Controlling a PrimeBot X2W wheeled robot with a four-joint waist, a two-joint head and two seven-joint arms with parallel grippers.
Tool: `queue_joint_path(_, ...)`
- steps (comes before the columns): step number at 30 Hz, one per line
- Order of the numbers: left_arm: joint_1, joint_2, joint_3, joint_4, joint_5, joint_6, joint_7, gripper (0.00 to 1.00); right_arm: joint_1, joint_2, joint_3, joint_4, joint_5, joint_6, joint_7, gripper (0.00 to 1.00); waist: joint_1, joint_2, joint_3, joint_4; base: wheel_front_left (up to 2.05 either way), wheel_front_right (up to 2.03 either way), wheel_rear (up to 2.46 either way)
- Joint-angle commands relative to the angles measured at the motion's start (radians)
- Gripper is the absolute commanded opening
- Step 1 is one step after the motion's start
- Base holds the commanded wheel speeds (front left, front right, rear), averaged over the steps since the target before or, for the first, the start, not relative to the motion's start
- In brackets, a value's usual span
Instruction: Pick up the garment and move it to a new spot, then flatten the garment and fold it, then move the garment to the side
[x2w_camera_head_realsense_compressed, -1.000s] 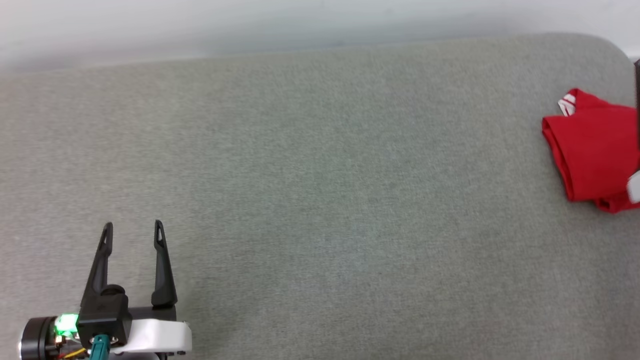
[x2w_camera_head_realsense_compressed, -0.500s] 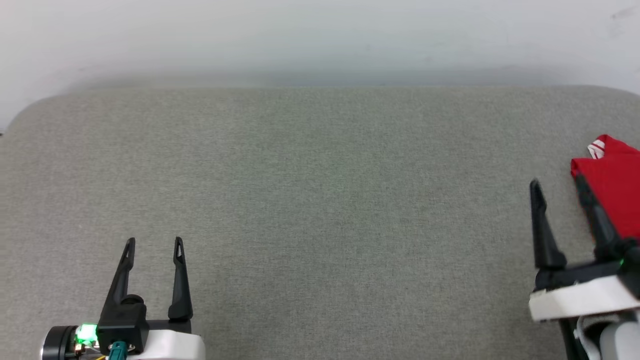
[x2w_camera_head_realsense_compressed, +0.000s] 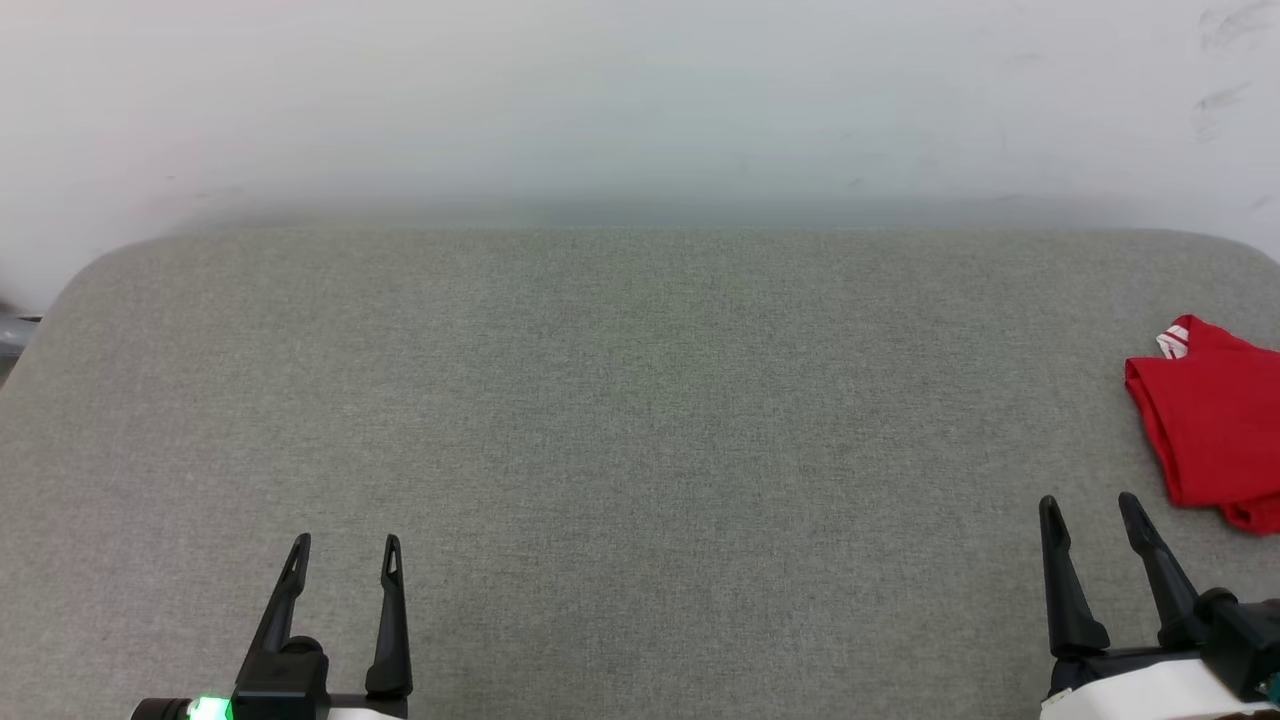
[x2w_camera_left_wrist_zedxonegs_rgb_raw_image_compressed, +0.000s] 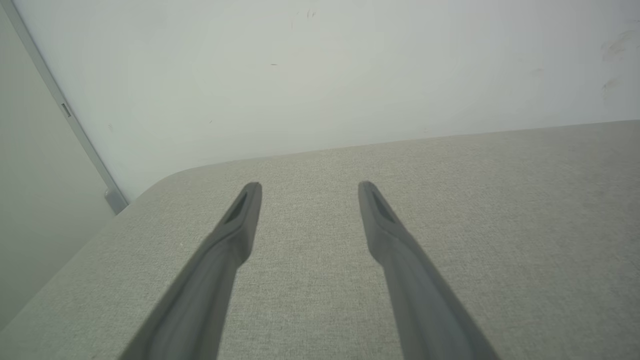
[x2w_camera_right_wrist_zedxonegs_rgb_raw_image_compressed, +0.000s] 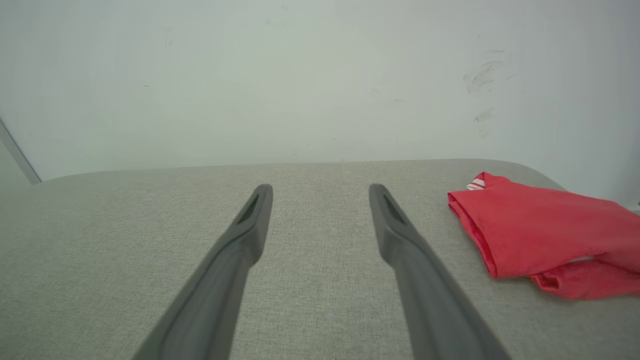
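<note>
At the lower left, the left gripper (x2w_camera_head_realsense_compressed: 345, 545) is above the grey padded surface (x2w_camera_head_realsense_compressed: 640, 420) with its fingers spread apart and nothing between them. At the lower right, the right gripper (x2w_camera_head_realsense_compressed: 1090, 505) is also spread wide and empty. The garment (x2w_camera_head_realsense_compressed: 1215, 425), folded and red, lies on the surface near the right edge, just beside this gripper but not touching it.
</note>
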Motion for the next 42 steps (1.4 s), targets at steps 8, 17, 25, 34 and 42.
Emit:
queue_joint_path(8, 0.014, 0.006, 0.001, 0.006, -0.005, -0.011, -0.002, 1.0, 0.035, 0.014, 0.011, -0.026, -0.017, -0.001, -0.004, 1.0, 0.0002, 0.0, -0.008, -0.009, 0.0, 0.0, 0.0)
queue_joint_path(17, 0.009, 0.004, 0.001, 0.008, -0.008, -0.018, -0.002, 1.0, 0.036, 0.016, 0.007, -0.042, -0.027, -0.001, 0.002, 1.0, 0.0002, 0.0, -0.006, -0.01, 0.0, 0.0, 0.0)
queue_joint_path(25, 0.012, 0.001, 0.001, 0.021, -0.009, -0.019, 0.001, 0.0, 0.03, 0.013, 0.008, -0.024, -0.025, 0.0, 0.006, 0.0, 0.0002, 0.0, -0.006, -0.01, 0.0, 0.0, 0.0)
queue_joint_path(34, -0.002, -0.004, 0.005, 0.055, -0.168, -0.038, 0.03, 0.0, 0.017, 0.013, 0.01, 0.012, 0.118, 0.0, 0.036, 0.0, 0.0003, 0.0, -0.008, -0.011, 0.0, 0.0, 0.0)
queue_joint_path(42, -0.033, -0.004, 0.014, 0.083, -0.337, -0.062, 0.061, 0.0, -0.007, 0.012, 0.009, 0.031, 0.271, 0.0, 0.069, 0.0, 0.0003, 0.0, -0.009, -0.012, 0.0, 0.0, 0.0)
